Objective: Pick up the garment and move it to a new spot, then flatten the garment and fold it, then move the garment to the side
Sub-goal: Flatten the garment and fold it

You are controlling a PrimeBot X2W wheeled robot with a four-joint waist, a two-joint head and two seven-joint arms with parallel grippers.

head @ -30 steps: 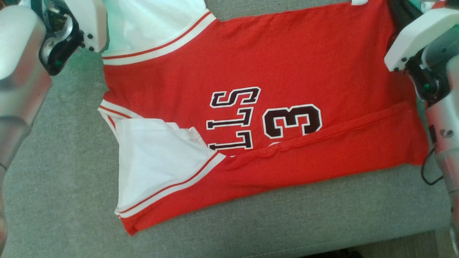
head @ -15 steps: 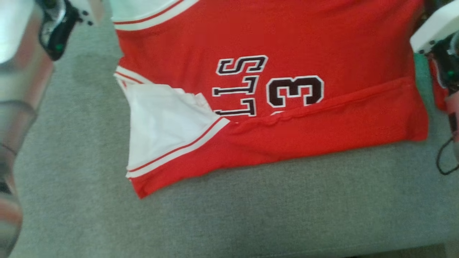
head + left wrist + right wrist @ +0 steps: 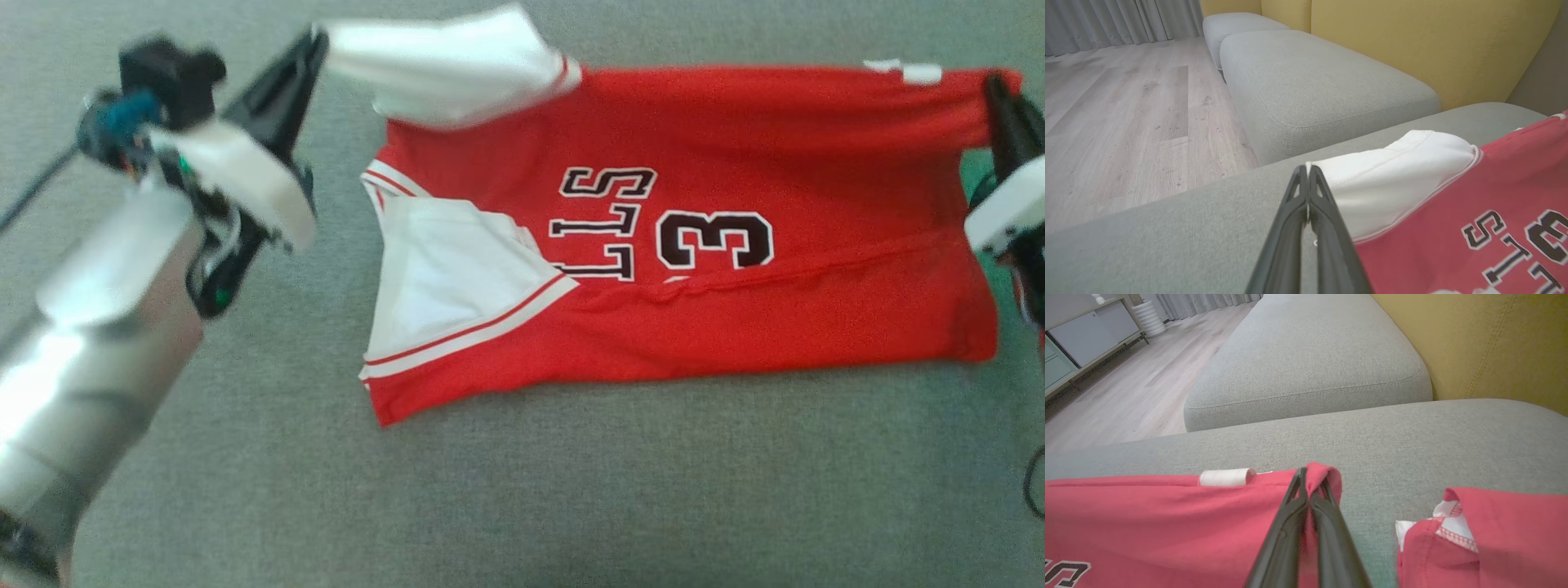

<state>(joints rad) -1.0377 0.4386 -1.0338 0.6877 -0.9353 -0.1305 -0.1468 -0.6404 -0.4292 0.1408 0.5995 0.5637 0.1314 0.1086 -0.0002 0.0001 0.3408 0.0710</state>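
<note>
Lying on the cushion (image 3: pixel 571 490), the jersey (image 3: pixel 735 155) runs its long axis left to right across the head view, with its near edge already folded over the lettering. Its far edge is raised between the 2 grippers. Jaws of the left gripper (image 3: pixel 314 45) are pressed together, pinching the white sleeve (image 3: pixel 441 57) at far left. Jaws of the right gripper (image 3: pixel 998 94) are pressed together on the jersey's red far right corner. Judgement: each arm holds its nearer end, and the fold turns on drawing that far edge toward the robot.
</note>
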